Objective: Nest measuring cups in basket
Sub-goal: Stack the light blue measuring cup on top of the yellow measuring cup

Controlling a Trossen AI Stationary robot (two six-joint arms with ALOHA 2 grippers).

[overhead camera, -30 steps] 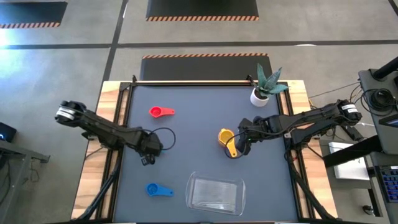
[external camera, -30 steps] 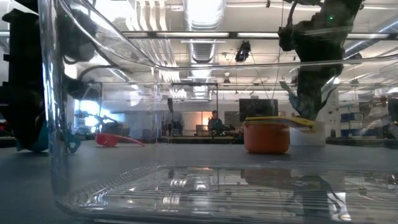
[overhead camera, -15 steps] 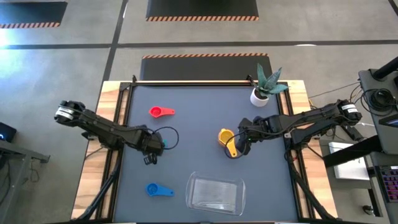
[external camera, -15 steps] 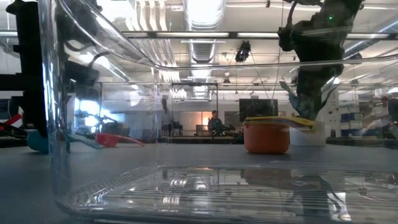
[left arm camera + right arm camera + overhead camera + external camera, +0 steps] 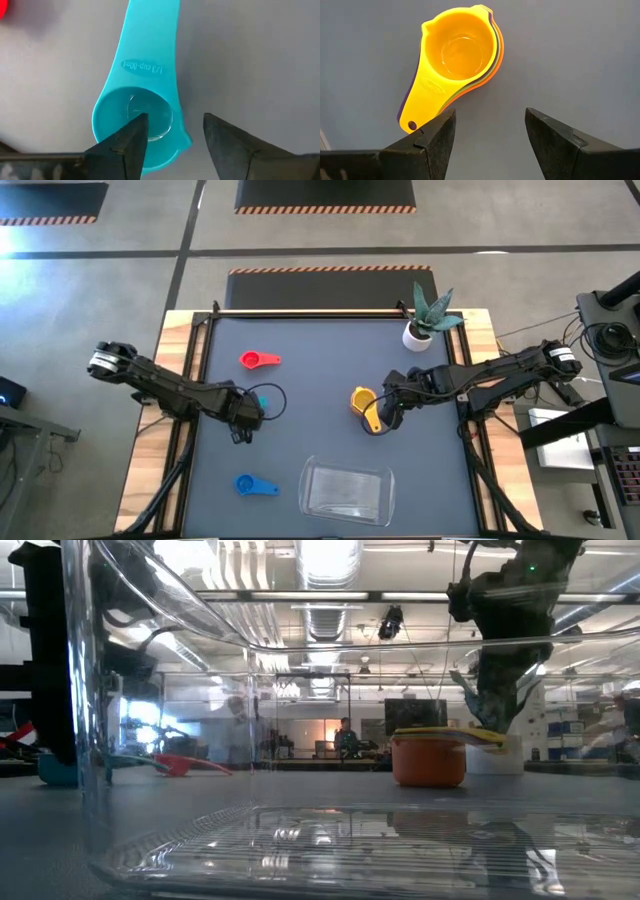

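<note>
The left gripper [image 5: 243, 416] sits low over the left half of the dark table mat [image 5: 320, 340]. In its wrist view its two dark fingers [image 5: 131, 145] stand apart on either side of the rim of a teal measuring cup [image 5: 142, 117], one finger over the bowl and the other outside it; they are spread and do not pinch the cup. The cup rests on the mat, open side up, with its long flat handle pointing away from the gripper and small raised lettering where handle meets bowl. From above only a sliver of teal [image 5: 262, 400] shows just beside the gripper.

The right gripper [image 5: 386, 414] hovers over the right half of the mat, its fingers [image 5: 432, 137] spread wide with nothing between them. Just ahead of it is a nested stack of measuring cups [image 5: 460, 57]: a yellow cup on top, with green, orange and purple edges showing beneath. From above the stack [image 5: 364, 400] is just beside the gripper; in the low view it appears as an orange cup capped in yellow [image 5: 430, 755].

A red measuring cup [image 5: 258, 360] lies alone toward the far left of the mat, well apart from both grippers. A blue measuring cup [image 5: 252, 484] lies near the front left. The clear basket [image 5: 348, 492] stands at the front centre, to the right of the blue cup, with no cups in it. A small white pot with a spiky green plant [image 5: 425, 320] stands at the far right corner
</note>
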